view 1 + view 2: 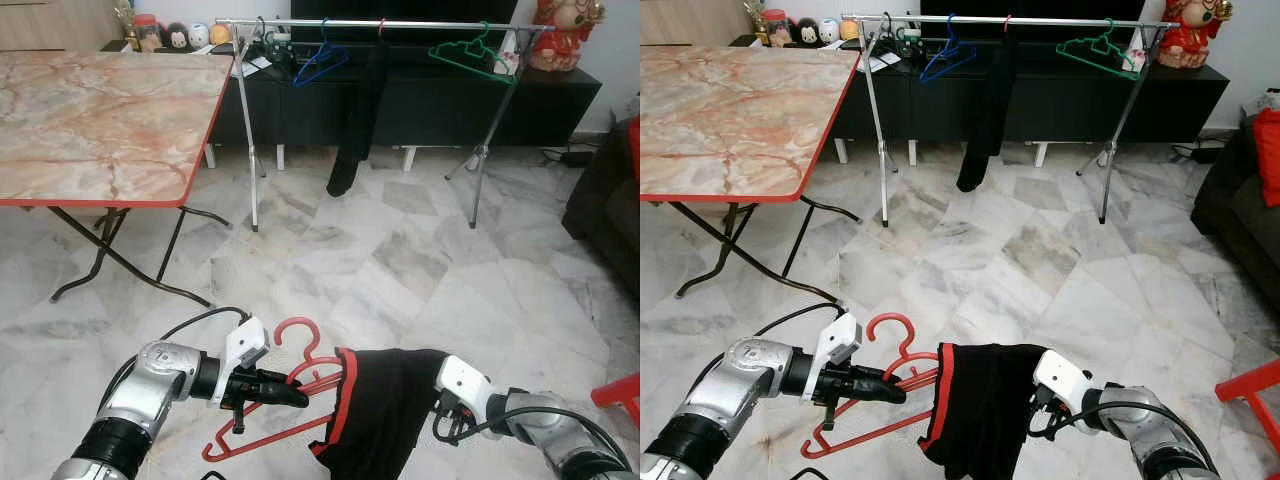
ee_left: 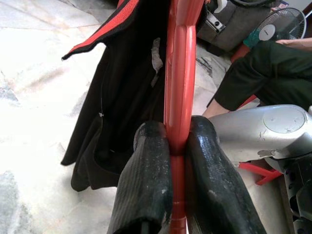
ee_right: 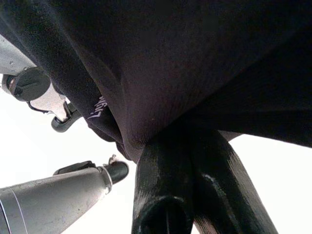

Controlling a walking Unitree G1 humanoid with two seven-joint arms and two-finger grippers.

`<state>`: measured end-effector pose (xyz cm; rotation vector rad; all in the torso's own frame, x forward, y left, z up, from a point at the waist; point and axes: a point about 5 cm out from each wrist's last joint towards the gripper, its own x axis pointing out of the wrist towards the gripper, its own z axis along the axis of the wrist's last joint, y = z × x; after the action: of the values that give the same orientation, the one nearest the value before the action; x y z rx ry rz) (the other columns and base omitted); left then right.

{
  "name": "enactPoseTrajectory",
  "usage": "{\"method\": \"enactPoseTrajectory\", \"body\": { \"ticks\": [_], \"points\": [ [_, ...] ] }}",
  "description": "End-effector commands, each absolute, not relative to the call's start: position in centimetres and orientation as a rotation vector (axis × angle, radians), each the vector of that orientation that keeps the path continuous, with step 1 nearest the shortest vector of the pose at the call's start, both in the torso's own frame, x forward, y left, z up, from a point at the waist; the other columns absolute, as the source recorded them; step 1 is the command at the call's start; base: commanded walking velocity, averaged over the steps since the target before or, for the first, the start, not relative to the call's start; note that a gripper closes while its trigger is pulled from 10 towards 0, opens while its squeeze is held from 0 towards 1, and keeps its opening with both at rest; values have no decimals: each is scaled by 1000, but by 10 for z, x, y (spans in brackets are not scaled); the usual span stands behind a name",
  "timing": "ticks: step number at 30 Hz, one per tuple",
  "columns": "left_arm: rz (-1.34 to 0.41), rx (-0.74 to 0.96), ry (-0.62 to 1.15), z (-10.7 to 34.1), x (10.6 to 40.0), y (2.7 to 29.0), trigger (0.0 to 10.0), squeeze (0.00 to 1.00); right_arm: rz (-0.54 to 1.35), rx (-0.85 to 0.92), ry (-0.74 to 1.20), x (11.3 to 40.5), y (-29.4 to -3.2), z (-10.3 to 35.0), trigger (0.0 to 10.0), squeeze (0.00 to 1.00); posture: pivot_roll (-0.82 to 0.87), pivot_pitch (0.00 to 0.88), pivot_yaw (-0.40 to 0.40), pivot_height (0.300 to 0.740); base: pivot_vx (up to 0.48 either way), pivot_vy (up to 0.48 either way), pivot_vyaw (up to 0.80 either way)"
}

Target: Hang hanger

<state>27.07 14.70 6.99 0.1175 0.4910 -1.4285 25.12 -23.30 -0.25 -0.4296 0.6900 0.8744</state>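
Low in front of me, my left gripper is shut on the bar of a red plastic hanger, whose hook points up. In the left wrist view both fingers pinch the red bar. A black garment with red trim drapes over the hanger's right end. My right gripper is shut on a fold of that black cloth, its fingertips buried under the fabric. Across the floor stands the metal clothes rail, carrying a blue hanger, a hanging black garment and a green hanger.
A marble-top folding table with a red edge stands at the left. A dark sofa and a red stool are on the right. A black TV cabinet sits behind the rail. A person's dark trouser leg is close behind.
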Motion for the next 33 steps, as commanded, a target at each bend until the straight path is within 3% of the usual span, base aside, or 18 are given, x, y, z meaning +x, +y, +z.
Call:
{"method": "enactPoseTrajectory", "body": {
  "ticks": [1,12,23,33],
  "points": [
    [-1462,102,427,81,272,141,0,0,857,-409,686,254,-234,-1,0,0,-80,0,-72,727,0,0,0],
    [-1465,110,437,80,271,141,0,0,859,-410,683,255,-232,-1,0,0,-79,0,-74,727,0,0,0],
    [-1342,326,568,54,272,157,0,0,861,-443,701,254,-234,-1,0,0,-79,0,-74,727,0,0,0],
    [-1293,358,569,48,274,159,0,0,871,-481,728,253,-237,-2,0,0,-80,3,-78,727,0,0,0]
  ]
}}
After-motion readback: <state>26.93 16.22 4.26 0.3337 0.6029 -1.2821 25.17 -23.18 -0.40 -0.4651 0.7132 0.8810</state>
